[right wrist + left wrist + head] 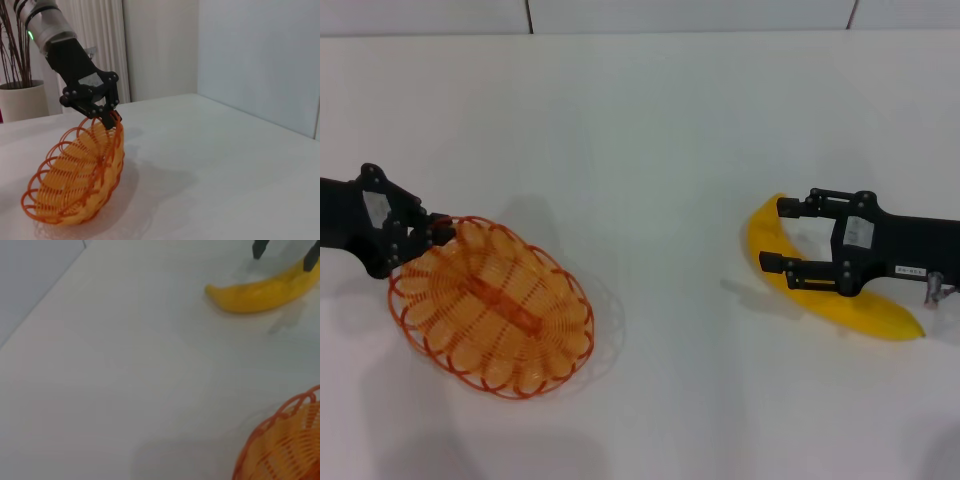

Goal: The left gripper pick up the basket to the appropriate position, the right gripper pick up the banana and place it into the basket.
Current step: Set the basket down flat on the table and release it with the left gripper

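White tabletop (660,150) carries everything. Left gripper (428,232) has its fingers clamped on the basket (490,308) rim, tipping it up for carrying. Right gripper (772,235) has fingers apart, the banana (825,290) lying below them, ungrasped, ready for closing.
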